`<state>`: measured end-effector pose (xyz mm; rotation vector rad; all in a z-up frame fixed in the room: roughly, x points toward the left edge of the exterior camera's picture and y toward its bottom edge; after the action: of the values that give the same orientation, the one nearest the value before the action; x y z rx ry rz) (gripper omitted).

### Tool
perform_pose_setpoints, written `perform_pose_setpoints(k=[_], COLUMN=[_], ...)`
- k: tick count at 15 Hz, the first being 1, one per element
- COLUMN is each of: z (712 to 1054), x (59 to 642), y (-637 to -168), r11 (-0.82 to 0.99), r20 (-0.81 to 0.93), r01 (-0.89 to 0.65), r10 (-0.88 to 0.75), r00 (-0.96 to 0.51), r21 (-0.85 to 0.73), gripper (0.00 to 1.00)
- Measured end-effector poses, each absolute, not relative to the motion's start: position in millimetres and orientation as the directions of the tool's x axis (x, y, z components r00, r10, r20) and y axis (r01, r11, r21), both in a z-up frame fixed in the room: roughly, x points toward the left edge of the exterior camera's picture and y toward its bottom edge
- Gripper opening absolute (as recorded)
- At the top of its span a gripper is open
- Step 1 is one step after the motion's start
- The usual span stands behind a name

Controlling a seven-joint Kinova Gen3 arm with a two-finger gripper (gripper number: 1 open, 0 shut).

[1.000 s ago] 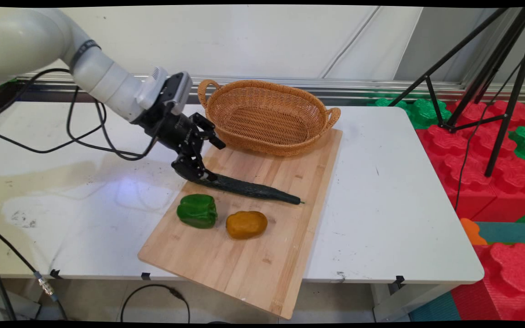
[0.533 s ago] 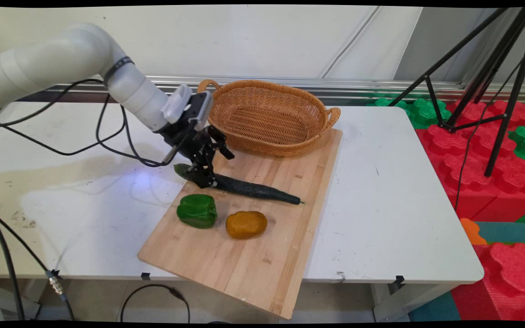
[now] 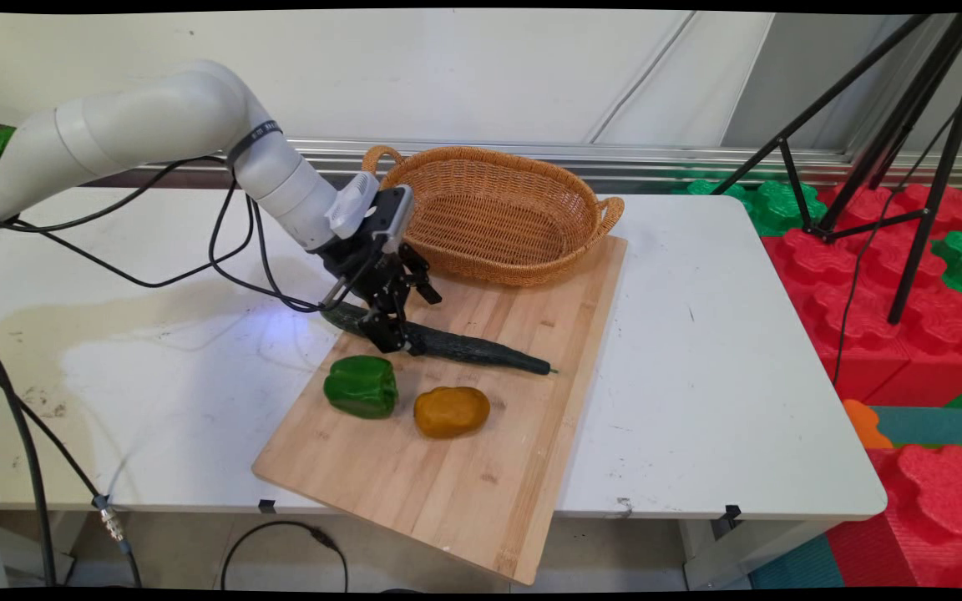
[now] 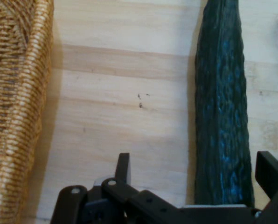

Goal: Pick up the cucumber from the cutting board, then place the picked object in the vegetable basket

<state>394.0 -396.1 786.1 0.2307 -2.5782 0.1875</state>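
1. Main view: the black two-finger tool (image 3: 397,338) straddles the long dark green cucumber (image 3: 464,349) near the wooden cutting board's (image 3: 464,492) left edge.
2. Hand view: its fingers (image 4: 122,167) stand wide, cucumber (image 4: 221,116) against the right one; woven wicker basket (image 4: 15,107) alongside.

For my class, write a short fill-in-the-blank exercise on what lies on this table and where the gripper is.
1. The gripper is down at the dark green ____ on the cutting board.
2. Beside the green pepper lies a ____ coloured potato.
3. The wicker basket is ____ inside.

Missing words: cucumber; yellow-brown; empty.
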Motion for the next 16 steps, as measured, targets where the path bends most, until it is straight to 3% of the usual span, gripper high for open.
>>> perform_pose_setpoints(k=[6, 7, 16], z=[779, 778, 790], x=[389, 389, 388], y=[-400, -401, -397], r11=[0.98, 0.981, 0.986], r20=[0.521, 0.522, 0.54], r01=[-0.184, -0.181, -0.149], r10=[-0.12, -0.119, -0.086], r00=[-0.845, -0.845, -0.837], r21=[-0.071, -0.07, -0.074], gripper=[1.0, 0.0, 0.0])
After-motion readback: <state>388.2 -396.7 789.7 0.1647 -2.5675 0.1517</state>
